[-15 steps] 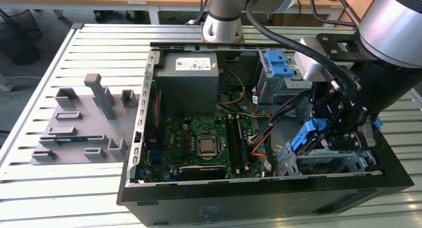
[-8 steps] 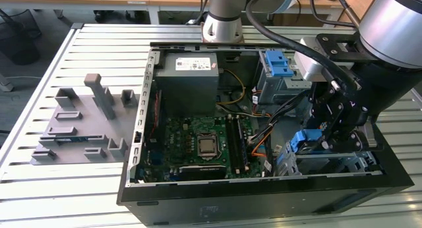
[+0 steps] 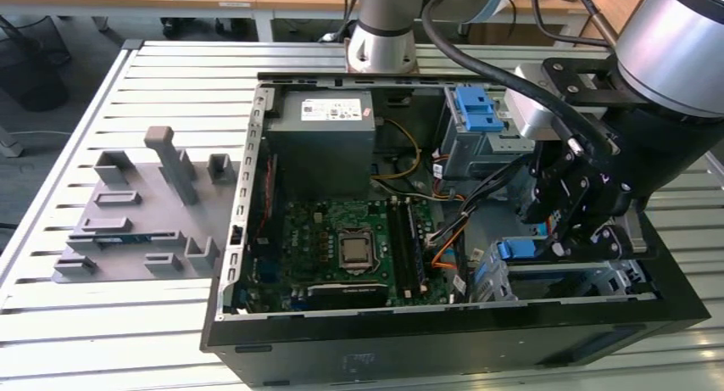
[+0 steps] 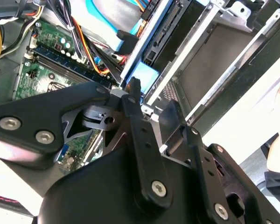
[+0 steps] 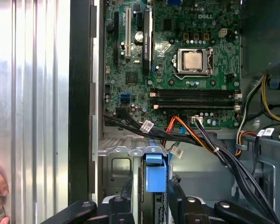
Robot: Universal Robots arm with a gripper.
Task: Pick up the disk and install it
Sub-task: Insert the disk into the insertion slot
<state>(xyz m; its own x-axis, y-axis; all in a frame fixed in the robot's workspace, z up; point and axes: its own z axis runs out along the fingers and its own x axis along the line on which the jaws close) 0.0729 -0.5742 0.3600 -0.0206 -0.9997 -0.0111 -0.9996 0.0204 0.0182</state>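
Your pincer (image 5: 151,198) is down inside the open computer case (image 3: 243,238), black fingers (image 5: 115,205) clamped either side of the disk (image 5: 155,172). It stands on edge, blue plastic carrier end pointing up, long axis seemingly running down into the grey metal drive bay (image 5: 119,163) beside the green motherboard (image 5: 177,60).

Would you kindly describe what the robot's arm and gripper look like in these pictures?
The arm is built of rounded silver-grey segments joined to black housings, with thick black cables looping beside it. The gripper is matte black, made of flat angular linkage bars pinned by silver screws; those bars and screws also appear close up in the second wrist view.
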